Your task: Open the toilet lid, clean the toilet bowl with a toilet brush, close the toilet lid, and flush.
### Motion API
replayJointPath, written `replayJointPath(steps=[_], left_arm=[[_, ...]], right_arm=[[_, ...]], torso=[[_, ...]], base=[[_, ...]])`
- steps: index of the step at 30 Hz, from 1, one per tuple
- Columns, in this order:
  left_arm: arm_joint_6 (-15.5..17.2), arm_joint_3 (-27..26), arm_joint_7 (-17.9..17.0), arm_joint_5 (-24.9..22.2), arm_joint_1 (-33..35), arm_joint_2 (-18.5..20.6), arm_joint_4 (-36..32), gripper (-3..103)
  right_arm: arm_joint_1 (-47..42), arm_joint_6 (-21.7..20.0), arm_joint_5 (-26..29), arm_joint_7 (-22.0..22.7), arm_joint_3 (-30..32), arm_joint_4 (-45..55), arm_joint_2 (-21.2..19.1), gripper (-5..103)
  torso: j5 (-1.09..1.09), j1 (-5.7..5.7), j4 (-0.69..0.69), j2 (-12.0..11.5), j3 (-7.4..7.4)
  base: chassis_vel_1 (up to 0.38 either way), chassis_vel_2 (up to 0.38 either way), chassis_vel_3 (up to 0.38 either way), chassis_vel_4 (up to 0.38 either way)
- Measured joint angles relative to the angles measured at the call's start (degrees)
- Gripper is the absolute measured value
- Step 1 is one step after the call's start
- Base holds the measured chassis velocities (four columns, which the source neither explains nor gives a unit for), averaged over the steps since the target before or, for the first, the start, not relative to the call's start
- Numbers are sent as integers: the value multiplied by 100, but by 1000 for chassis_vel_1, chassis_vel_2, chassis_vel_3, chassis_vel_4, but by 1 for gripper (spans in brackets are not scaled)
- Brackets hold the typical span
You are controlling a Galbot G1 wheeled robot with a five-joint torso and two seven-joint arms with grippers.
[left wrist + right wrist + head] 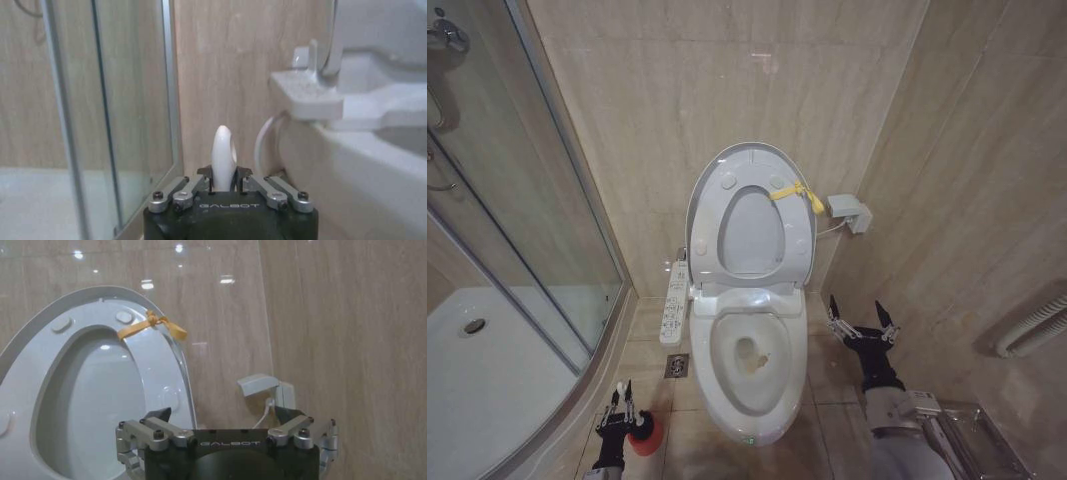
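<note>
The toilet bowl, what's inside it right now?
Inside the toilet bowl a brownish stain lies around the drain opening. The toilet lid stands raised with the seat, so nothing covers the bowl; what lies deeper in the drain is hidden.

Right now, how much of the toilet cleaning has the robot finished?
Done: the glossy white plastic toilet lid stands raised against the wall, so the white ceramic toilet bowl is open, with a brownish stain inside.

In hand: the left gripper, low beside the bowl, is closed on the white-handled toilet brush above its red holder. The right gripper hangs open.

Left: scrubbing, closing the lid, flushing.
</note>
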Motion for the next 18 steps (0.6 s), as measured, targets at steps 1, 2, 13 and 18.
replayJointPath(steps=[1, 2, 13, 18], left_arm=[[-3, 0, 0, 19, 68, -1, -154, 22], [-3, -2, -5, 44, 121, 0, -267, 22], [236, 9, -257, 245, 1150, 189, -2015, 22], [406, 13, -397, 353, 1555, 278, -2996, 22]], right_arm=[[0, 0, 0, 0, 0, 0, 0, 100], [0, 0, 0, 0, 0, 0, 0, 100], [0, 0, 0, 0, 0, 0, 0, 100], [-1, 0, 0, 0, 0, 0, 0, 100]], torso=[[0, 0, 0, 0, 0], [0, 0, 0, 0, 0], [0, 0, 2, 0, 0], [1, 0, -1, 0, 0]], base=[[0, 0, 0, 0], [0, 0, 0, 0], [0, 0, 0, 0], [0, 0, 0, 0]])
